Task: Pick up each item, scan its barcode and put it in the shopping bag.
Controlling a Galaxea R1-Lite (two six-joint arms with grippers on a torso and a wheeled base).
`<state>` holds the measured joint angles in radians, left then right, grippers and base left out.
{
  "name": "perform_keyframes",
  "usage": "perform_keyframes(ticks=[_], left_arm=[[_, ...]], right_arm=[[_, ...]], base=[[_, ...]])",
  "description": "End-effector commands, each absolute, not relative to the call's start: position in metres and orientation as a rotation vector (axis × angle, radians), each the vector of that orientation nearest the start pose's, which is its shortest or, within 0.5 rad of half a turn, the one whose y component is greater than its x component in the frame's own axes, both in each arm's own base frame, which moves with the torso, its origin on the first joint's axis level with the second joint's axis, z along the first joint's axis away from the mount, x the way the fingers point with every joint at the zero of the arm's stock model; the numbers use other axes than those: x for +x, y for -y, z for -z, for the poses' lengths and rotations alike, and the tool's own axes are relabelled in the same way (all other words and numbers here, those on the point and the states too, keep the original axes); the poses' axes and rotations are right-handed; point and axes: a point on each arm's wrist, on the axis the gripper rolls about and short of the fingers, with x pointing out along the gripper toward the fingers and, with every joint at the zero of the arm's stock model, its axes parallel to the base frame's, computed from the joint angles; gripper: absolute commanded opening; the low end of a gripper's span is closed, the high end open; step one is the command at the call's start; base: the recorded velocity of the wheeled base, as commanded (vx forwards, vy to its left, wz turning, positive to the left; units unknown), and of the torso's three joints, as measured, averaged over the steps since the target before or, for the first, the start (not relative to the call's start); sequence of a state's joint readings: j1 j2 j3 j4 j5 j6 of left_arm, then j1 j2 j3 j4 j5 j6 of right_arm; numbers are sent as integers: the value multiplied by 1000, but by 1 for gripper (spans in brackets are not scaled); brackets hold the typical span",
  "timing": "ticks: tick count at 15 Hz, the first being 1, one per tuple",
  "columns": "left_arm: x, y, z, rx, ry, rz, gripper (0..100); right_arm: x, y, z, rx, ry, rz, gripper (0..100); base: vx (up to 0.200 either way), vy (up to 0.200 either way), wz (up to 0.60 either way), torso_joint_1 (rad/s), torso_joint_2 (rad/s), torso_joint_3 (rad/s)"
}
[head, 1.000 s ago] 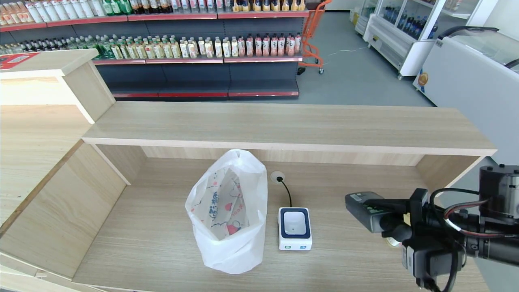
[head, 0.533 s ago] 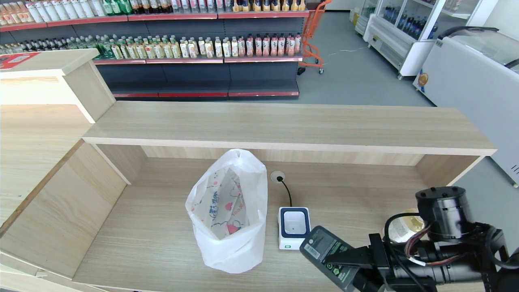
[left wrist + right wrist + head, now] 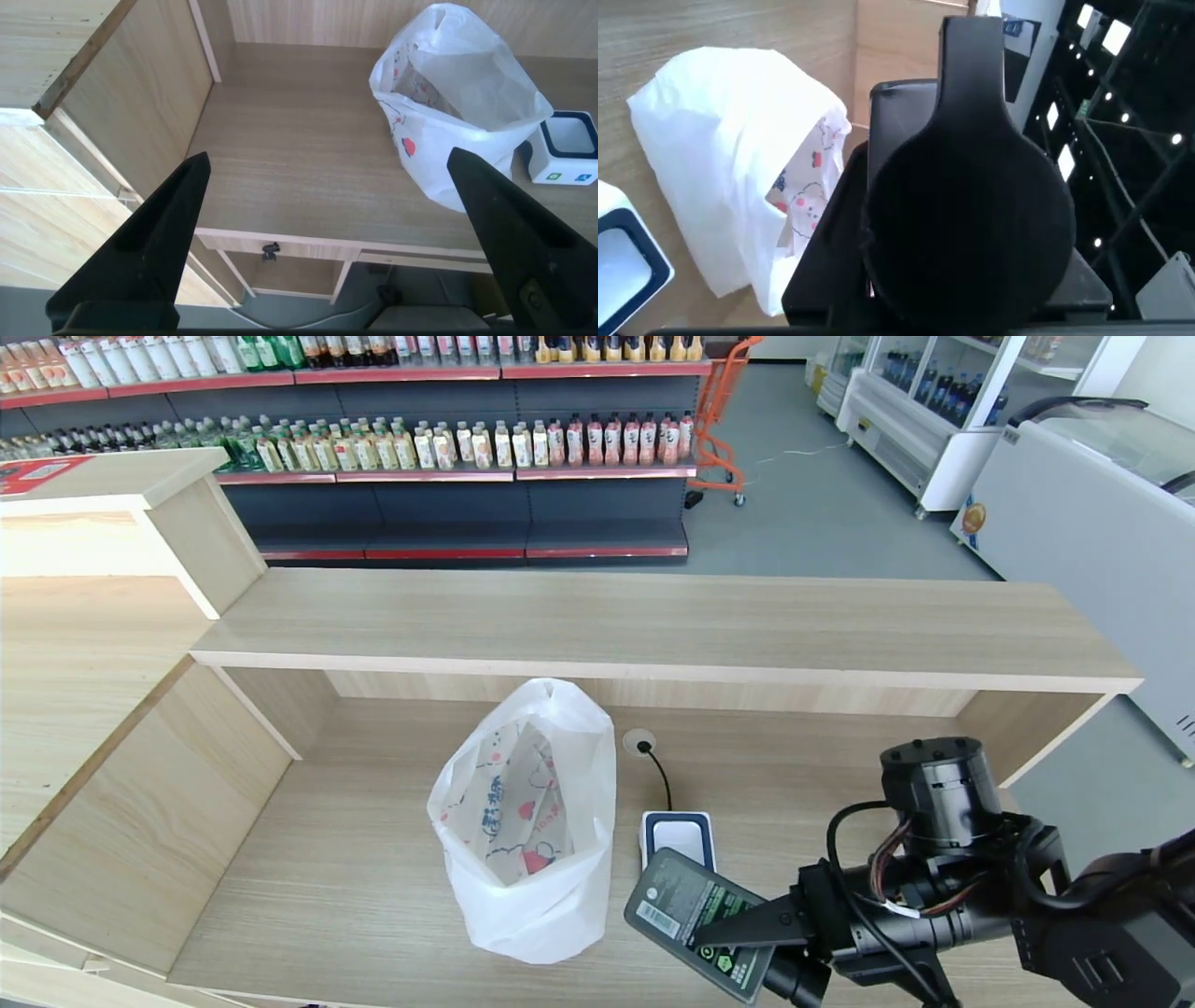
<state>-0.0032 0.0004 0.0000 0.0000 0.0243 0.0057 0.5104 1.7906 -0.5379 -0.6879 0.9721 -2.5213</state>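
My right gripper is shut on a dark flat pack with a white barcode label. It holds the pack tilted just above the front of the white scanner, hiding part of it. The white shopping bag stands open left of the scanner with only its own print showing inside. In the right wrist view the pack lies behind a black finger, with the bag and scanner beyond. My left gripper is open, hanging over the counter's near left edge, apart from the bag.
A raised wooden ledge runs along the back and a slanted side wall closes the left. The scanner's black cable runs to a hole in the counter. Bare counter lies left of the bag.
My right arm has swung the dark pack from the right side down and leftward, until it now covers the scanner's front. The bag and scanner have not moved.
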Motion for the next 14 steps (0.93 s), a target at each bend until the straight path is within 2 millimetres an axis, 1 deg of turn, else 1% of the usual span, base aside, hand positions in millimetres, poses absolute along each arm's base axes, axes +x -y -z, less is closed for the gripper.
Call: perform_keyframes(ticks=[1,8,12,13,14], left_arm=[[-23,-1,-75,6,0,-21,100],[-23,-1,-75,6,0,-21,100],[-23,-1,-75,6,0,-21,100],[-23,-1,-75,6,0,-21,100],[-23,-1,-75,6,0,-21,100]], right_arm=[[227,-153,-104,-1738,1479,-1221,0],[227,-160,-99,-1713,1498,-1250,0],[224,-159,-98,-1702,1481,-1270,0],[224,-159,-100,-1670,1436,-1290,0],[226,-157,-98,-1581,1308,-1357,0]], base=[[0,0,0,0,0,0],[0,0,0,0,0,0],[0,0,0,0,0,0],[0,0,0,0,0,0],[0,0,0,0,0,0]])
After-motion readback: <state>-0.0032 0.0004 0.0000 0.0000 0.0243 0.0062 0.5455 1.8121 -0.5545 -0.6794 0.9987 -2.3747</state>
